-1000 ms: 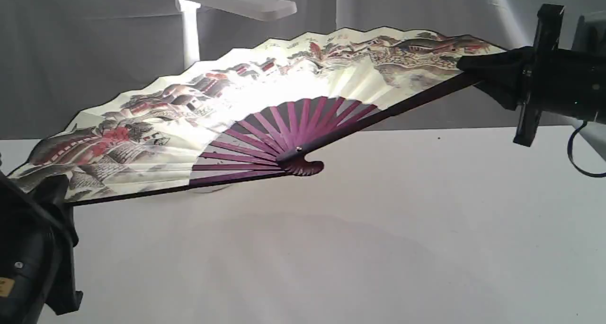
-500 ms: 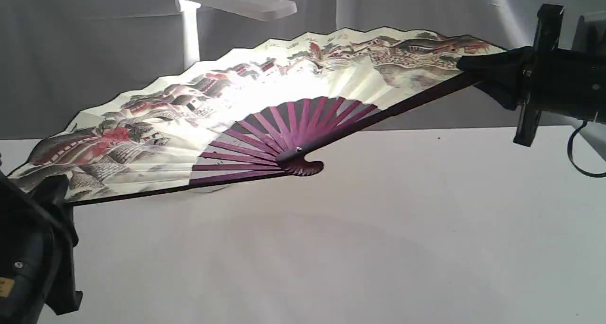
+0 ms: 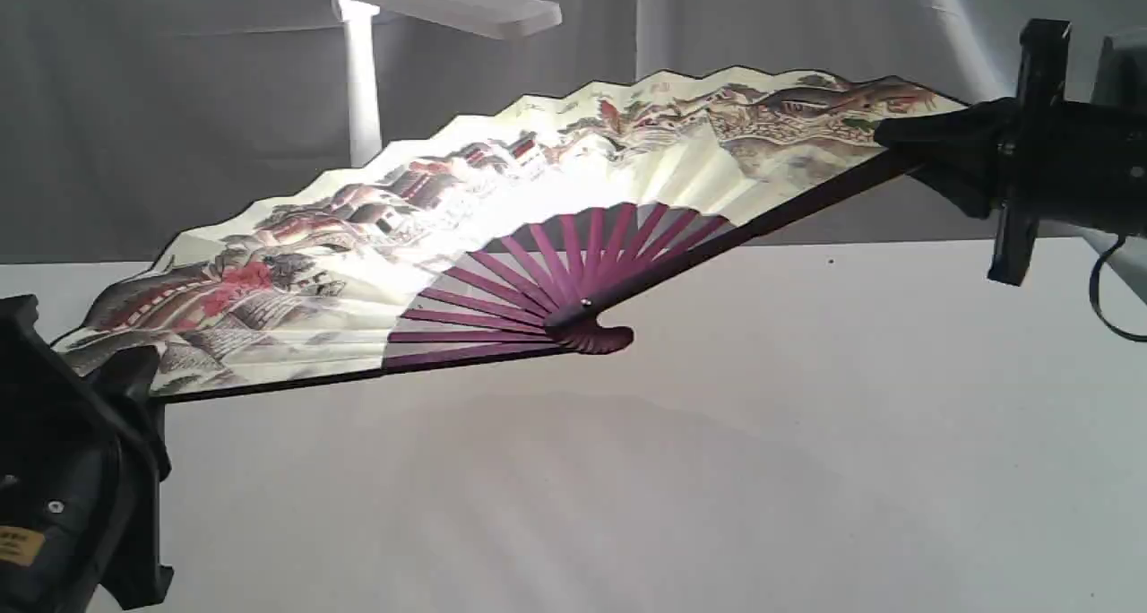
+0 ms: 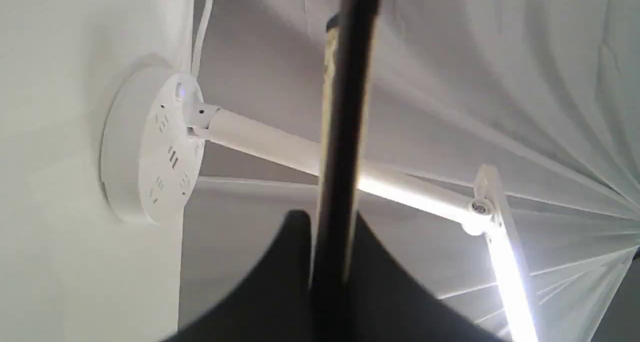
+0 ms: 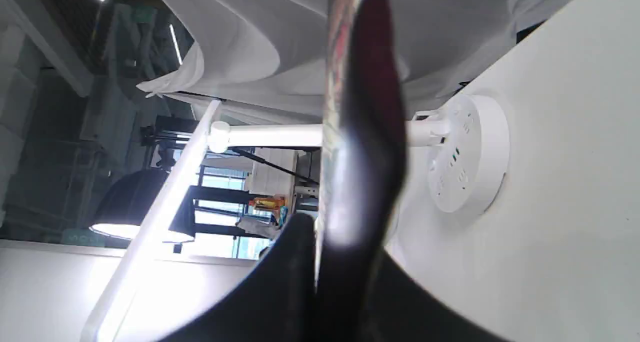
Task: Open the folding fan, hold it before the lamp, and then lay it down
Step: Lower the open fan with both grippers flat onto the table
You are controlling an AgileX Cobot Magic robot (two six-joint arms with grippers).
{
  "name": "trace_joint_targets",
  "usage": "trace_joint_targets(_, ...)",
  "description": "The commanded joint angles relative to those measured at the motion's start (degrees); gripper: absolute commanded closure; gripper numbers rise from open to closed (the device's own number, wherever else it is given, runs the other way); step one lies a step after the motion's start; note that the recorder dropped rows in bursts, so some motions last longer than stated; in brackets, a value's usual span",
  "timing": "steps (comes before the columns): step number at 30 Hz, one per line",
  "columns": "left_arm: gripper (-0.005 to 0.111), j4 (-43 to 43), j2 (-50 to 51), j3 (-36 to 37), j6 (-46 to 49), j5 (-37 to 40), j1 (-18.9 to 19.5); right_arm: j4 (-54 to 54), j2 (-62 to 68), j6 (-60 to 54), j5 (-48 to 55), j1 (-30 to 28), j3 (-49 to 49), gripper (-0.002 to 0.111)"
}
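Cream paper fan [image 3: 314, 254]: one, fully spread, hanging in the air above the white table [image 3: 762, 470] and in front of the one lamp [image 3: 439, 5], with a bright patch glowing on its pleats. Two grippers are holding it. Left gripper [image 3: 130, 375] is clamping the fan's left edge, jaws closed on it. Right gripper [image 3: 896, 136] is clamping the right edge likewise.

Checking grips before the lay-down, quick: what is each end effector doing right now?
Left end effector: closed on one guard of the folding fan.
Right end effector: closed on the folding fan's other guard.
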Motion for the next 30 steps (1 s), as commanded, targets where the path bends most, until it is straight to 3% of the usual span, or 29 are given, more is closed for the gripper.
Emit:
trace_joint_targets(1,0.107,-0.58,-0.85,0.09,-1.78,-1.76,0.48,-3.50,-0.58,-2.36,-3.71,-1.63,-0.06,0.108)
trace_joint_targets(7,0.107,0.24,-0.76,-3.73,2.93,6.73,0.48,-6.20,-0.46,-1.45,-5.19,-2.03,-0.06,0.108)
trace_joint_targets(15,0.107,-0.21,-0.58,-5.90,9.13,7.21,0.48,-7.69,-0.46,-0.99,-5.52,-3.95,-0.06,0.108)
trace_joint_targets(25,0.107,0.72,3.35,-5.90,8.25,7.11,0.48,-9.34,-0.46,1.36,-5.74,-5.72,-0.06,0.108)
trace_joint_targets(30,0.107,6.11,6.68,-6.69,8.03,6.88,0.48,-12.93,-0.36,1.63,-7.99,-6.31,-0.06,0.108)
